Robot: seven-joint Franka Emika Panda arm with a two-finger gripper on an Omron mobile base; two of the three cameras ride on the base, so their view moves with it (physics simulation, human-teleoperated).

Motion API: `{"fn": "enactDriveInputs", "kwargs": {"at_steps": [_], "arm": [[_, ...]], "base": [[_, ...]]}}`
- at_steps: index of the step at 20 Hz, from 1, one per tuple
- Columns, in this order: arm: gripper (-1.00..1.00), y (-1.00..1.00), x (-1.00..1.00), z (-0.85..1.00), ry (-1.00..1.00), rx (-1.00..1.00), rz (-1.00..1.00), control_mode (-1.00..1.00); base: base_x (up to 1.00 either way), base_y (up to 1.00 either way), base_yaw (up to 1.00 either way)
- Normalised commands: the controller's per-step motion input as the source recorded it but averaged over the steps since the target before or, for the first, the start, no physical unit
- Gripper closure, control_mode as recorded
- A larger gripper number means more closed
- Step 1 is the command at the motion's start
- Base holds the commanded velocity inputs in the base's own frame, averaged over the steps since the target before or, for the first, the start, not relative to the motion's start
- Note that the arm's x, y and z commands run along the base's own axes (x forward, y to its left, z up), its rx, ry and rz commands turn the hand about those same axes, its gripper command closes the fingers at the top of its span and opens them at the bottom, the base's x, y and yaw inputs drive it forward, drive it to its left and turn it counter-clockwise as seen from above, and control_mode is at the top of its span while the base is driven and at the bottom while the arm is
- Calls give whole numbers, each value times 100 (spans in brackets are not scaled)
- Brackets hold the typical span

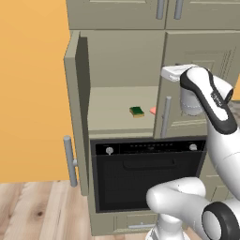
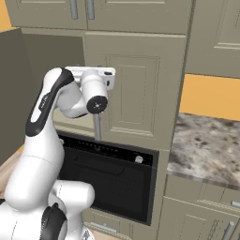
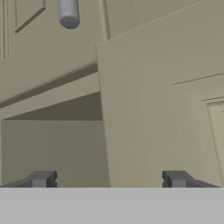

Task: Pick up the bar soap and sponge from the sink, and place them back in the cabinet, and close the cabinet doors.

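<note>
The cabinet (image 1: 119,61) has its left door (image 1: 76,108) swung wide and its right door (image 1: 197,84) nearly closed. On the beige shelf (image 1: 110,110) lies the green-and-yellow sponge (image 1: 137,111). Beside it a corner of the pink bar soap (image 1: 153,110) peeks past the right door's edge. My hand (image 1: 177,72) is up against the top of the right door (image 2: 136,93), above its steel handle (image 2: 97,126). In the hand view my gripper (image 3: 109,179) is open, fingers wide apart, facing the door's edge (image 3: 105,113) with nothing held. The sink is out of view.
A black oven (image 1: 147,173) sits directly under the cabinet. Shorter doors with paired handles (image 1: 168,9) run above it. A speckled stone counter (image 2: 206,140) lies to the right. The open left door's handle (image 1: 70,161) juts out over the wooden floor (image 1: 33,211).
</note>
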Motion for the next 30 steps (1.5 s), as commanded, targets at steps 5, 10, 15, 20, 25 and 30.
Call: {"fn": "enactDriveInputs", "kwargs": {"at_steps": [5, 10, 15, 20, 25, 30], "arm": [[-100, 0, 16, 0, 0, 0, -2, -100], [-100, 0, 11, 0, 0, 0, -1, -100], [-100, 0, 8, 0, 0, 0, -1, -100], [-100, 0, 7, 0, 0, 0, 0, -100], [-100, 0, 13, 0, 0, 0, 0, -100], [-100, 0, 20, 0, 0, 0, -1, -100]], "base": [[0, 0, 0], [0, 0, 0], [0, 0, 0], [0, 0, 0], [0, 0, 0], [0, 0, 0]]}}
